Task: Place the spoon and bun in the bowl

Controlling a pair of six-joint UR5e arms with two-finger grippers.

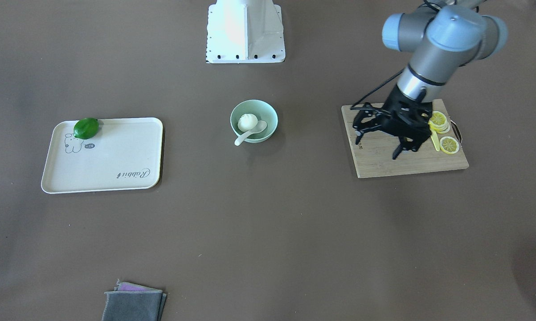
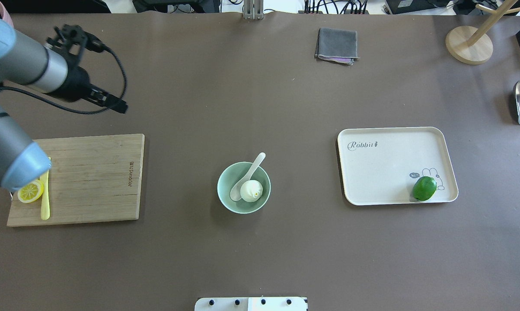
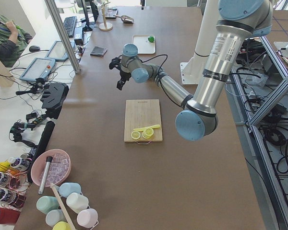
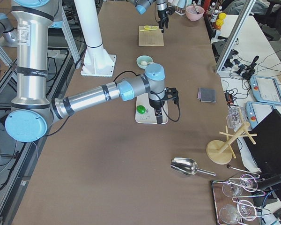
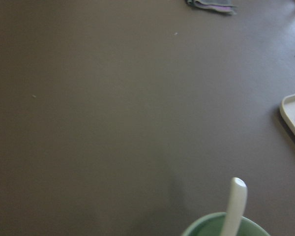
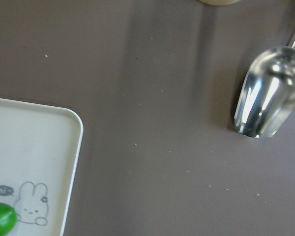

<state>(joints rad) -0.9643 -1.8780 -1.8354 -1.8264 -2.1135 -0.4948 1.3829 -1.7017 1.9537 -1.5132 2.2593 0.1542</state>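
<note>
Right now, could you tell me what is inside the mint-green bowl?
The white steamed bun sits in the bowl beside the cream soup spoon, whose handle leans out over the rim. The bowl's floor beneath them is bare.

Bowl: round, pale mint-green, upright, table centre.
Bun: small, white, pleated peak up, inside bowl, right of the scoop.
Spoon: cream-white, scoop in bowl, handle leaning over far rim, angled right.
</note>
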